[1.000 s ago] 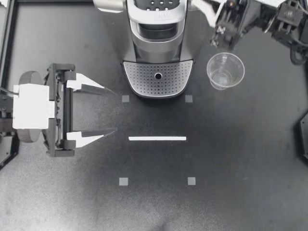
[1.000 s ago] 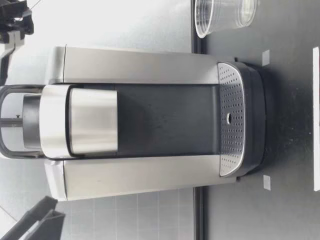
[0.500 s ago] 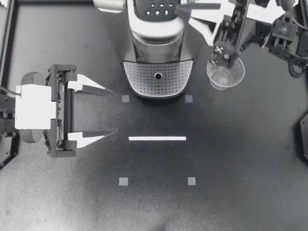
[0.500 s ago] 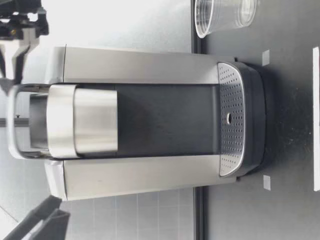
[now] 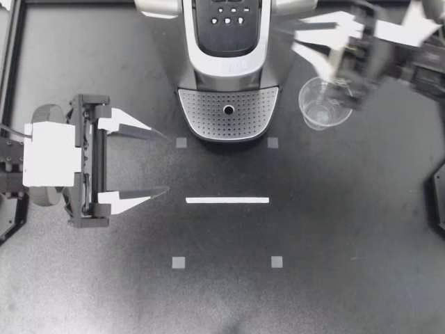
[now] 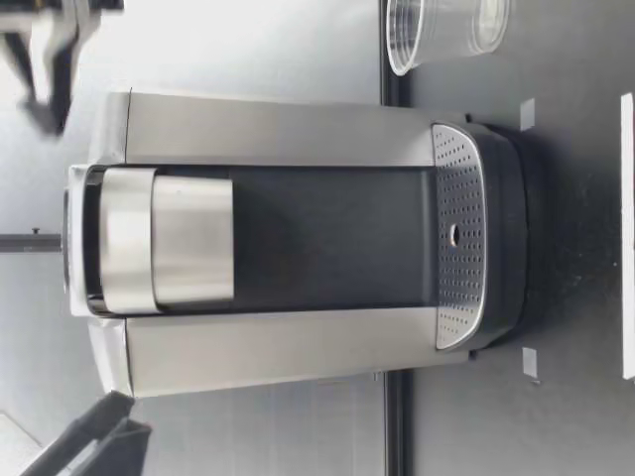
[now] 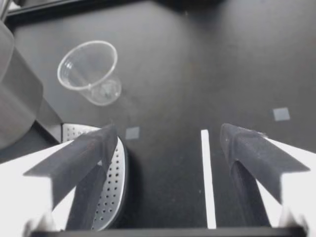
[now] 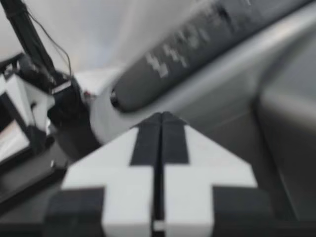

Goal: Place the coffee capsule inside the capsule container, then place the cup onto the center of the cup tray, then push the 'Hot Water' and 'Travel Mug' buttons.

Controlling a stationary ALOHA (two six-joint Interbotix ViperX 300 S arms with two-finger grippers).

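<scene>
The coffee machine [image 5: 228,62] stands at the far middle of the black table [image 5: 348,243]. Its lid is down. The little buttons [image 5: 227,14] sit on its dark top. The silver cup tray [image 5: 208,115], full of small holes, is at the front of the machine.

The clear plastic cup [image 5: 325,104] stands upright on the table with its mouth up. It is just beside the machine, on the robot's right side. It is near the cup tray but not on it.

The left claw [image 5: 165,161] is on the robot's left side, well apart from the machine, and points toward the middle of the table. Its two fingers [image 7: 84,158] are spread wide and hold nothing. In the left wrist view, the edge of the cup tray and a white line [image 5: 227,200] show between them, and the cup is farther ahead.

The right claw [image 5: 300,36] is up high beside the top of the machine, near the cup, and it looks blurry. In the right wrist view its two fingers [image 8: 197,158] are pressed flat together with nothing between them. The dark top of the machine is just ahead of them.

The white line lies on the table in front of the machine, with small grey squares [image 5: 181,143] around it.
</scene>
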